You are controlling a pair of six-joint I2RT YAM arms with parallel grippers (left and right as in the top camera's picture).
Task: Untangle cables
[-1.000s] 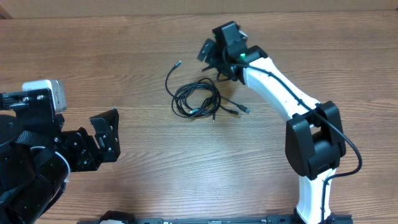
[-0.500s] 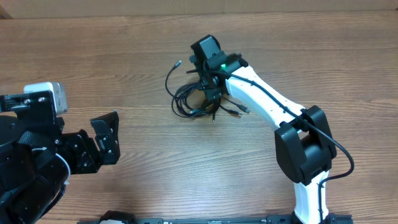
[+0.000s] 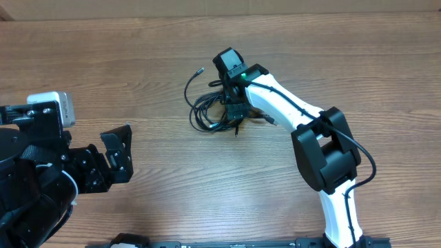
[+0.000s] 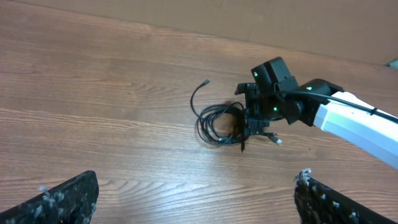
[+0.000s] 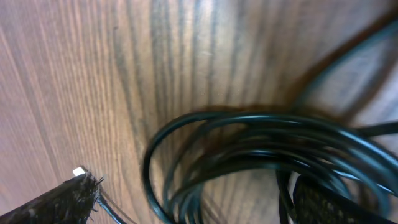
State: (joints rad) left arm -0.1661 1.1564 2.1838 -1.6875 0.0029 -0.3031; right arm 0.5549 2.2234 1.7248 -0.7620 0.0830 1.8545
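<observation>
The cables (image 3: 212,110) lie as one small black coil on the wooden table, with one silver plug end (image 3: 200,69) sticking out toward the far left. My right gripper (image 3: 234,105) hangs open, low over the coil's right side. In the right wrist view the cables (image 5: 249,140) loop between the two fingers of my right gripper (image 5: 196,205), which are spread wide and not closed on them. The left wrist view shows the cables (image 4: 217,122) far ahead of my left gripper (image 4: 199,205). My left gripper (image 3: 117,153) stands open near the table's left side, holding nothing.
Another short plug end (image 3: 269,120) pokes out to the right of the coil, beside the white right arm (image 3: 289,103). The table's far edge (image 3: 220,15) runs along the back. Bare wood lies between my left gripper and the coil.
My right arm has swung left and come down from behind the coil onto its right side. The coil has shifted slightly. The left arm has not moved.
</observation>
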